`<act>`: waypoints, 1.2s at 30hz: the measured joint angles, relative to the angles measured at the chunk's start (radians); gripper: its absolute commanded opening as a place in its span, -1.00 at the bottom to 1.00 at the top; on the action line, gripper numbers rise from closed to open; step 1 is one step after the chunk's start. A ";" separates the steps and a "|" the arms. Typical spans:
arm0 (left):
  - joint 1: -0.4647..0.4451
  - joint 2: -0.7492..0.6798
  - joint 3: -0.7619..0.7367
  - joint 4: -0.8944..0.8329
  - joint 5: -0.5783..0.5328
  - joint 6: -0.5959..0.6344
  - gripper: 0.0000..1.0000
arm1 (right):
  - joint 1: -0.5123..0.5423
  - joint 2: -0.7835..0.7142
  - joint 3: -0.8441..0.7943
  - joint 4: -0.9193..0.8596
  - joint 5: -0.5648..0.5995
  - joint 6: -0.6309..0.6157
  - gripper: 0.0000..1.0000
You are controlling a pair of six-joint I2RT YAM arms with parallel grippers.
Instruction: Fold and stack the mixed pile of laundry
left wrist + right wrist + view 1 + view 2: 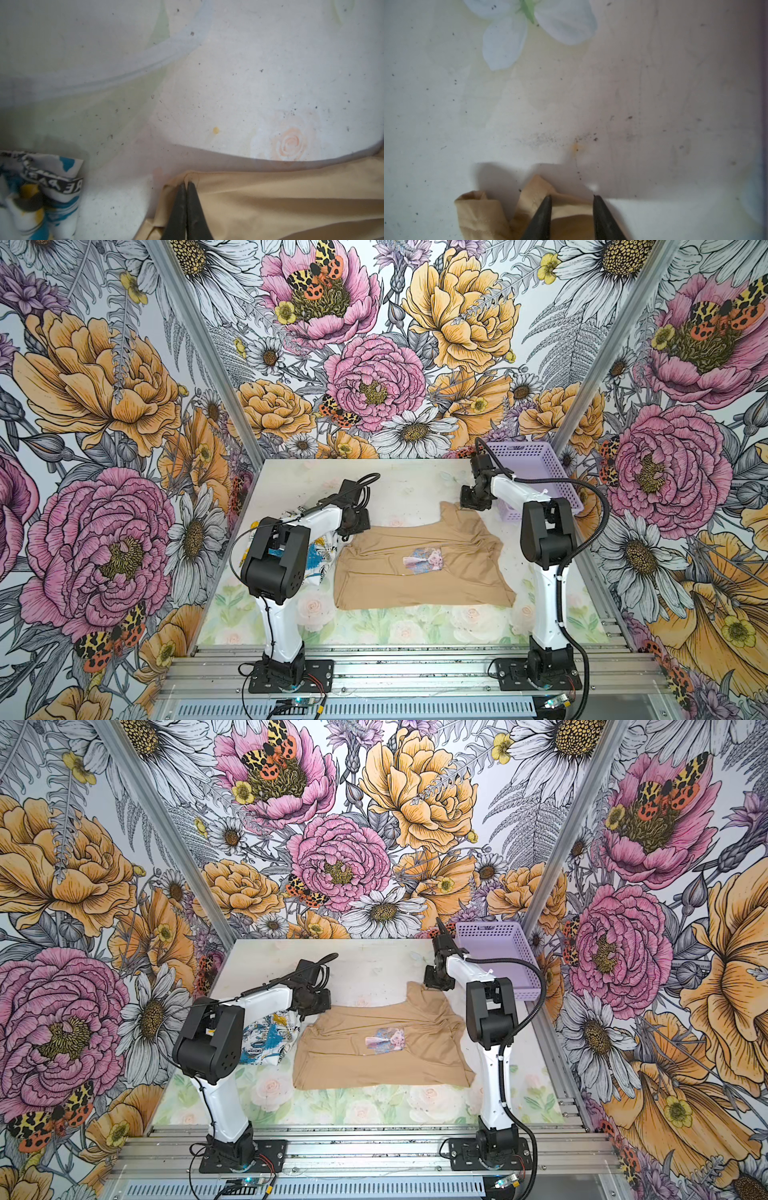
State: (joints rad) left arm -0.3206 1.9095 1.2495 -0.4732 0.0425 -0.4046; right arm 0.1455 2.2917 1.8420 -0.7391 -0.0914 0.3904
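The white printed garment [268, 1036] lies crumpled at the left of the worktop [365, 485], largely hidden under the left arm [216, 1036] and cut off in the left wrist view, where only white letters like "RE" can be read; the pastel patch [423, 559] on the tan garment [415, 576] is too blurred to make out. That tan garment lies spread mid-worktop, with bare room beyond its far edge and along the front; the left hand [186, 186] is pinched together on its far left corner; the right hand [571, 196] stands apart over its far right corner, near the lavender basket [519, 456].
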 measured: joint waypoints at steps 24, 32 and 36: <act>0.000 0.000 -0.008 0.000 0.001 -0.008 -1.00 | 0.021 0.060 0.066 0.017 -0.018 -0.049 -1.00; 0.002 0.000 -0.006 -0.001 0.001 -0.015 -1.00 | 0.021 0.059 0.078 0.014 -0.017 -0.051 -1.00; 0.009 0.000 0.016 -0.005 0.001 -0.016 -1.00 | 0.021 0.045 0.082 0.014 -0.006 -0.051 -1.00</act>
State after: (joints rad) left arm -0.3115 1.9091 1.2659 -0.4786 0.0433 -0.4202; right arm 0.1669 2.3371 1.9240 -0.7250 -0.0978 0.3393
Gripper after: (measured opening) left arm 0.050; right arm 0.043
